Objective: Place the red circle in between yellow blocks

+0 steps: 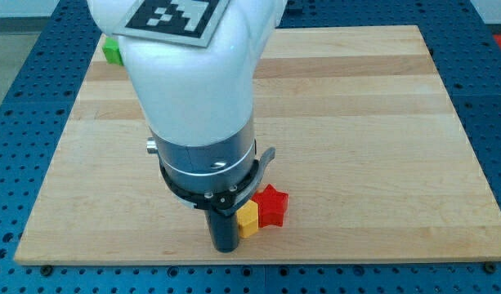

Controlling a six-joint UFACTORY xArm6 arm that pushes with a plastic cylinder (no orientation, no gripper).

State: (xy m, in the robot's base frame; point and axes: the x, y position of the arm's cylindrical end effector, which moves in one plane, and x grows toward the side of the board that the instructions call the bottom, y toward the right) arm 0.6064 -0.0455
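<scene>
Wooden board [356, 122] is lying on a blue perforated table [38, 98], and the white arm [193, 90] is looming over its lower middle. The rod is ending at my tip [226, 248], which has no fingers to open or close and is touching a yellow block [248, 220]. A red star-shaped block [272, 205] is sitting against the yellow block's right side. A green block [113, 52] is showing at the board's top left. No red circle is showing.

Our arm [193, 73] is a bulky, glossy white housing topped by a black-and-white square marker [172, 15]. Below sit a silver ring [203, 155], a black collar [208, 186], and our dark rod [224, 229].
</scene>
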